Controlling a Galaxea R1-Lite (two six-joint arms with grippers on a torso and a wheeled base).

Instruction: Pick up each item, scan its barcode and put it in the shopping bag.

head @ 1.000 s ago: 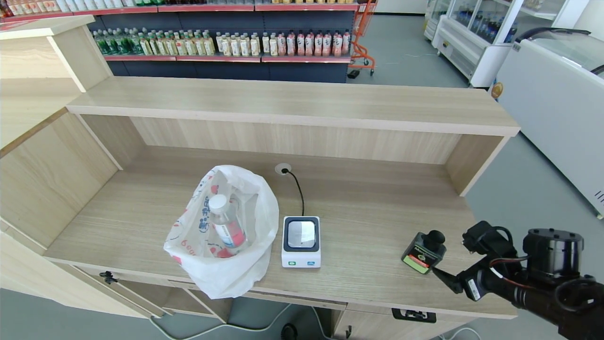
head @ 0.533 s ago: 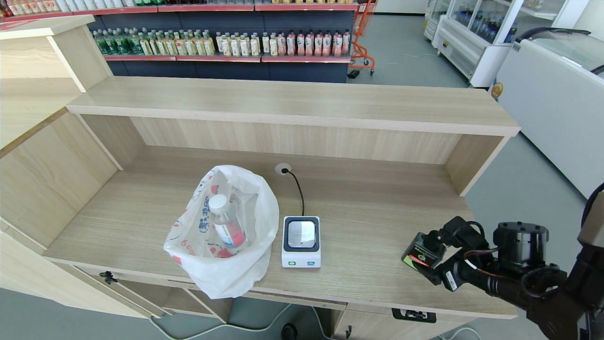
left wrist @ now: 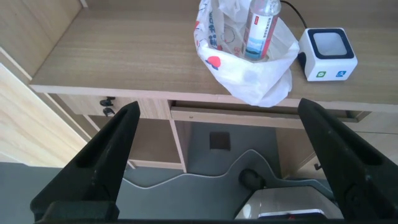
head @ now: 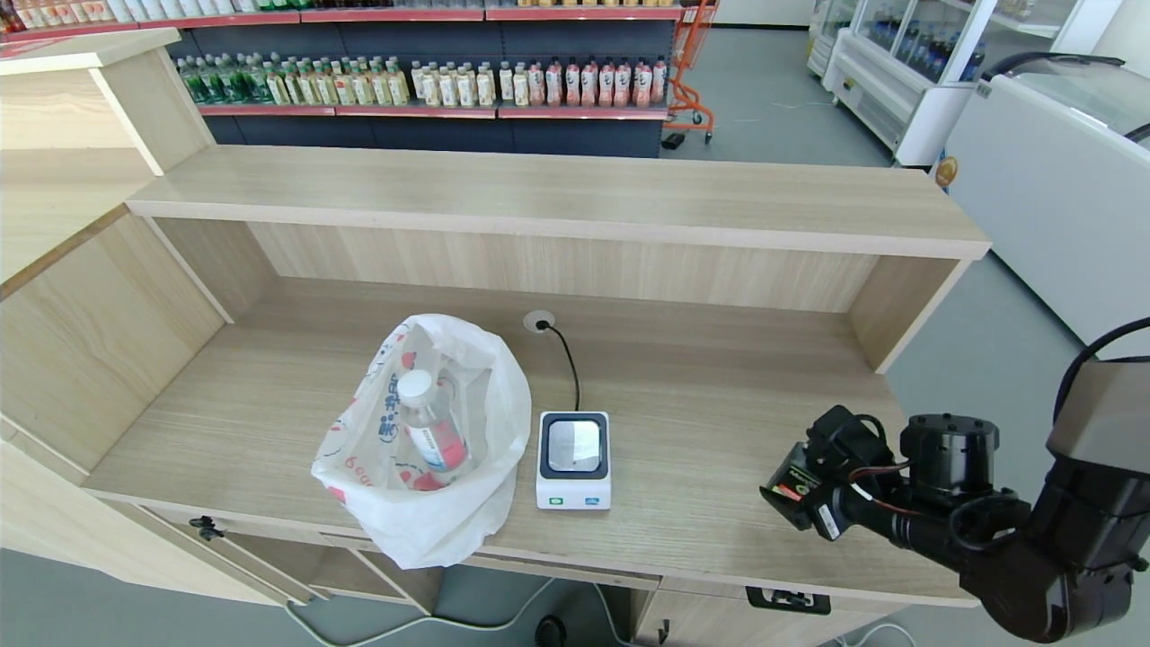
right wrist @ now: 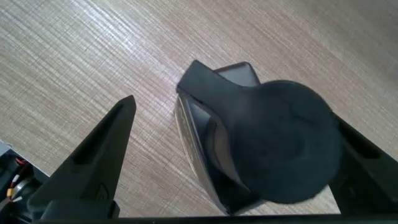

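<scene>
A small dark bottle (head: 787, 486) with a round black cap (right wrist: 283, 149) and a green and red label stands on the counter (head: 701, 404) near its right front corner. My right gripper (head: 806, 478) is open and straddles it; one finger (right wrist: 99, 162) stands clear of the bottle's side. The white shopping bag (head: 431, 503) stands at the counter's front left with a clear bottle (head: 429, 431) upright inside. The white scanner (head: 573, 460) sits just right of the bag. My left gripper (left wrist: 217, 168) hangs open in front of the counter, below its edge, facing the bag (left wrist: 249, 68) and scanner (left wrist: 329, 53).
A black cable (head: 566, 359) runs from the scanner to a grommet at the back. A raised shelf (head: 557, 193) and side walls enclose the counter. Drawers (left wrist: 224, 118) sit under its front edge. Store shelves and freezers stand behind.
My right arm has moved in toward the small dark bottle, and its fingers now reach around it and cover the cap in the head view. The bag, scanner and bottle have stayed put.
</scene>
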